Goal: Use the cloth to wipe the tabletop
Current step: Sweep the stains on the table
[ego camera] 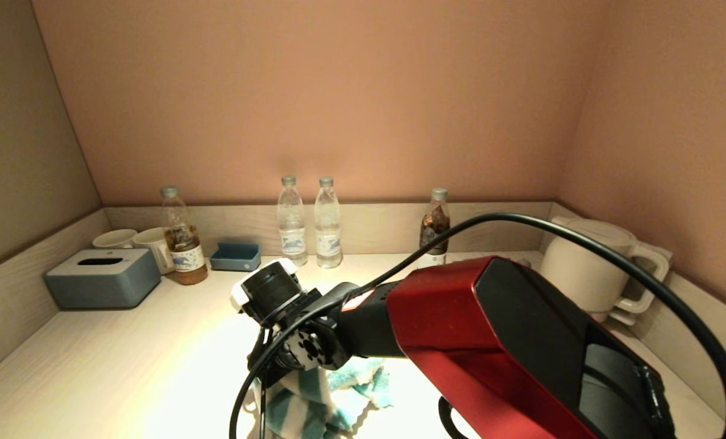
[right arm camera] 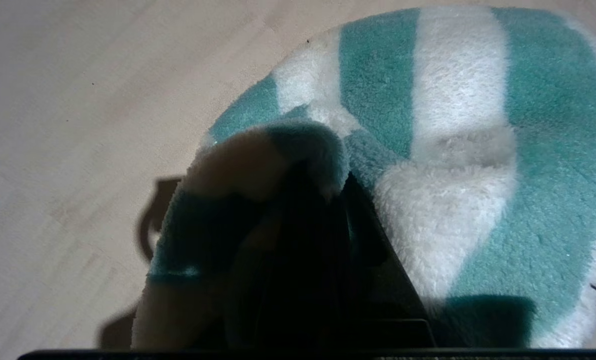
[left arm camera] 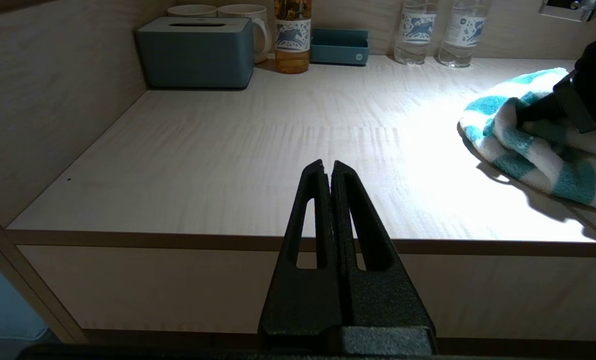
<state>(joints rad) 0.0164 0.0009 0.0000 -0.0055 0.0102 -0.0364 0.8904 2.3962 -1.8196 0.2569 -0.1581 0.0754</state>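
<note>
The right hand [right arm camera: 323, 195] was clamped on a fold of the cloth [right arm camera: 453, 150], which lay bunched on the counter [ego camera: 125, 366] at lower centre of the head view. Bare counter extended toward frame left. The left hand [left arm camera: 328, 167], fingers pressed together and holding nothing, was parked off the front edge.

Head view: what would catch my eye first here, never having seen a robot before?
The big red arm fills the foreground, reaching in from the right, and its right gripper is shut on a teal-and-white striped cloth lying on the pale tabletop. Along the back wall stand four bottles, with a white kettle at the right and a grey tissue box at the left.
</note>
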